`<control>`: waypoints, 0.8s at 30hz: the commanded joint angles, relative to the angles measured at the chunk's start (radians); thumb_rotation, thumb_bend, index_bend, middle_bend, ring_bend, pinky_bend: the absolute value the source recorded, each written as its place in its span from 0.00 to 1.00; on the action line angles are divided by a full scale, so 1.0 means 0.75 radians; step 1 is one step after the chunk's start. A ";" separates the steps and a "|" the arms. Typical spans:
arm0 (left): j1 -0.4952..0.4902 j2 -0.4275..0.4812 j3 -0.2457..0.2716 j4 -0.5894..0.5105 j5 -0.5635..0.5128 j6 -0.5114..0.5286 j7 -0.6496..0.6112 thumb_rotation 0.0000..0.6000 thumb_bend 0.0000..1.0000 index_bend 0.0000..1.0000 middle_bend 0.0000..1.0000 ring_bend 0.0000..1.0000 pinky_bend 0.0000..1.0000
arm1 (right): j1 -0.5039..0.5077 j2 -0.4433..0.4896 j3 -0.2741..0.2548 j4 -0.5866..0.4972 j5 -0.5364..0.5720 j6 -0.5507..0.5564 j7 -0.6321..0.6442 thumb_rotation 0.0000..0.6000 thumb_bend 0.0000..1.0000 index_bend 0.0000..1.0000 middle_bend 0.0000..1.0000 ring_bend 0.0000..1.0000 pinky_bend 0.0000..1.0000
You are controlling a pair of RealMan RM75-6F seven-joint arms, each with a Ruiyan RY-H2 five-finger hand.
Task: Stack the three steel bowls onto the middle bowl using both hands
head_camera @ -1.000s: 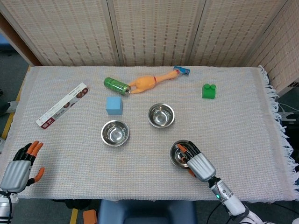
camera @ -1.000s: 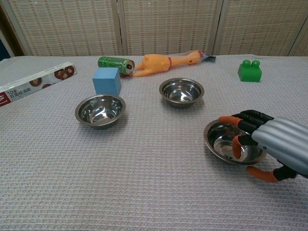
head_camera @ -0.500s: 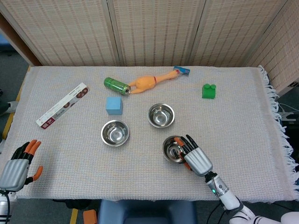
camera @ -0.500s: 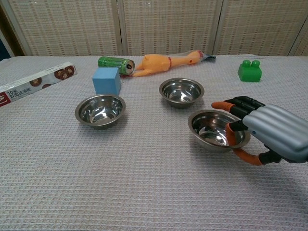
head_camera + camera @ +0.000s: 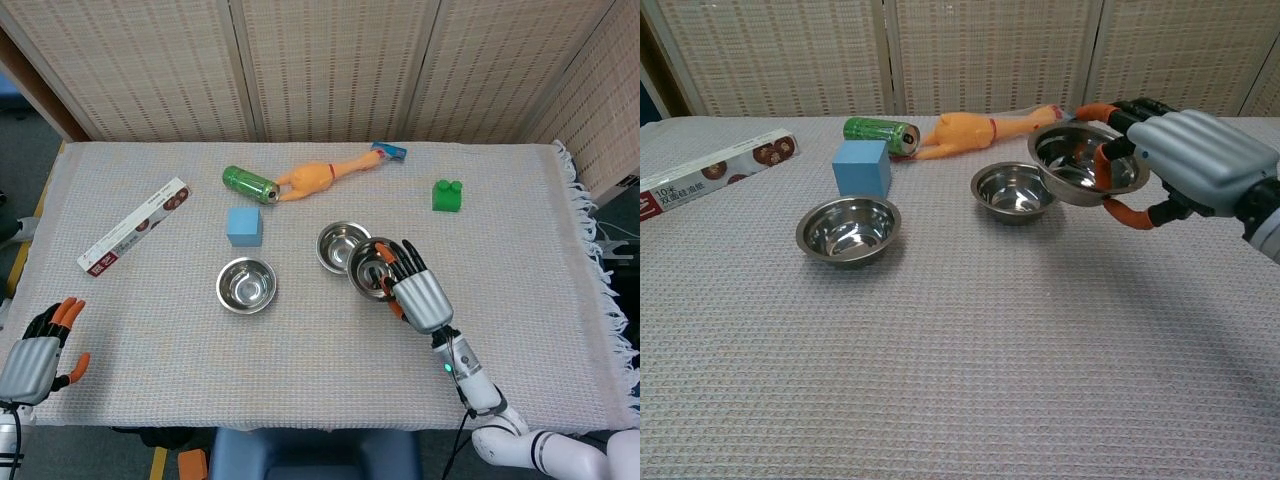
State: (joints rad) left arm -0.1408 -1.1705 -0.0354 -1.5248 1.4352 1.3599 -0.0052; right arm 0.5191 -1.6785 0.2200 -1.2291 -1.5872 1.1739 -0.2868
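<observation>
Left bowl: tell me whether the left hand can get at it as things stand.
Probably yes. The left hand is open at the table's near left edge, and only bare cloth lies between it and the left bowl. The blue block sits behind the bowl, out of the path.

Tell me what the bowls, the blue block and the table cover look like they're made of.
The bowl in the right hand, the middle bowl and the left bowl: polished steel, going by mirror-like reflections. Blue block: matte and smooth, probably foam or plastic. Table cover: woven fabric, waffle texture, fringe at its edge.
</observation>
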 commanded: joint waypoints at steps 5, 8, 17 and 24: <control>0.002 0.008 -0.014 0.005 -0.013 0.012 -0.017 1.00 0.42 0.00 0.00 0.00 0.10 | 0.224 -0.195 0.147 0.276 0.213 -0.206 -0.026 1.00 0.43 0.72 0.06 0.00 0.00; 0.003 0.012 -0.017 0.008 -0.014 0.017 -0.030 1.00 0.42 0.00 0.00 0.00 0.10 | 0.275 -0.261 0.151 0.382 0.241 -0.235 -0.010 1.00 0.43 0.70 0.06 0.00 0.00; 0.003 0.023 -0.016 0.009 -0.009 0.017 -0.066 1.00 0.42 0.00 0.00 0.00 0.10 | 0.372 -0.365 0.162 0.565 0.320 -0.310 0.056 1.00 0.40 0.38 0.06 0.00 0.00; 0.004 0.020 -0.013 0.016 0.016 0.035 -0.073 1.00 0.42 0.00 0.00 0.00 0.10 | 0.324 -0.267 0.101 0.431 0.304 -0.252 0.048 1.00 0.23 0.00 0.00 0.00 0.00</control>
State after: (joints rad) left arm -0.1375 -1.1537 -0.0464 -1.5148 1.4388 1.3807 -0.0593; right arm 0.7918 -1.9297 0.3184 -0.8362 -1.3471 0.9520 -0.2395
